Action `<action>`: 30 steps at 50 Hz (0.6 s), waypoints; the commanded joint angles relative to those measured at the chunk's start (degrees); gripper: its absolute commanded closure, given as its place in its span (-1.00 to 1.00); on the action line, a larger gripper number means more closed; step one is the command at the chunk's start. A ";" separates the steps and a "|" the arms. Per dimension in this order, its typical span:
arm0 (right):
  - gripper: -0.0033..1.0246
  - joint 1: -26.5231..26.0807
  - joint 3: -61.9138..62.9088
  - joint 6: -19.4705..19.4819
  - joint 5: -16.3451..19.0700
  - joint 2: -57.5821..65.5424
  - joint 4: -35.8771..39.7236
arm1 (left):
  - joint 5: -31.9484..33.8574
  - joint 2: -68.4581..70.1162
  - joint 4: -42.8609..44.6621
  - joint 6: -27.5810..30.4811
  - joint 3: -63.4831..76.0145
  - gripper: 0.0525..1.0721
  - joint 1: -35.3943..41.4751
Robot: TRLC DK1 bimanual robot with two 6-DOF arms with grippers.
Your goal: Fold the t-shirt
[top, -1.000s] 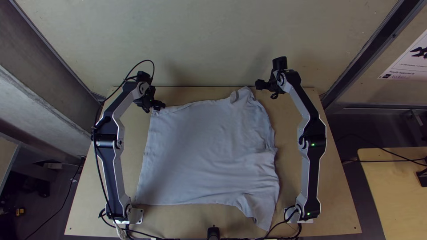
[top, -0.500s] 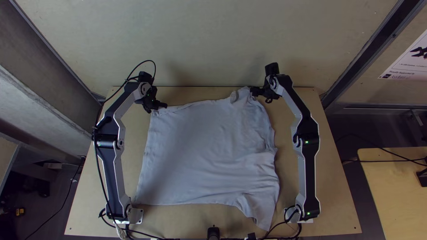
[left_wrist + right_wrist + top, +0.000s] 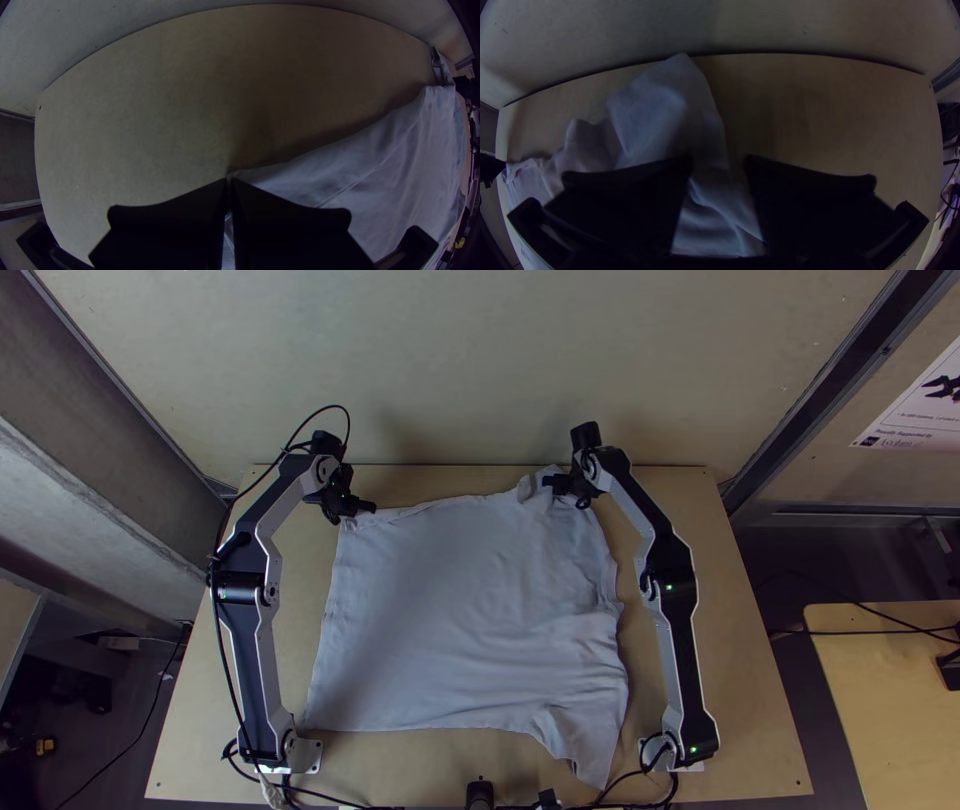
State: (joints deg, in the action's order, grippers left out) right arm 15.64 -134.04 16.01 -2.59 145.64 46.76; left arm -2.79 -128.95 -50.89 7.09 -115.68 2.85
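The pale t-shirt [image 3: 460,610] lies spread on the table, its right side rumpled, with a bunched corner at the far right. At its far left corner is my left gripper [image 3: 370,508]; in the left wrist view the left gripper [image 3: 228,182] is shut on that corner, the hem running off to one side. My right gripper [image 3: 548,481] is over the far right corner. Seen in the right wrist view, the right gripper [image 3: 719,162] stands open, with the bunched cloth [image 3: 680,110] below and between its fingers.
The wooden table [image 3: 400,765] shows around the shirt, its far edge close beyond both grippers and a wall [image 3: 480,360] behind. Cables [image 3: 330,798] run along the near edge between the arm bases.
My right gripper has moved left from beside the shirt to over its far right corner. My left gripper has barely shifted, and the shirt lies as before.
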 commanded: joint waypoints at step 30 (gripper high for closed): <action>0.95 -5.79 0.18 0.43 0.30 -3.35 -2.11 | 4.37 -1.22 -1.05 -9.99 -9.04 0.94 -0.04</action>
State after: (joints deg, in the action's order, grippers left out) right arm 10.41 -134.08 16.05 -1.96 145.12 45.84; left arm 1.02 -128.99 -51.33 -0.58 -122.13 2.90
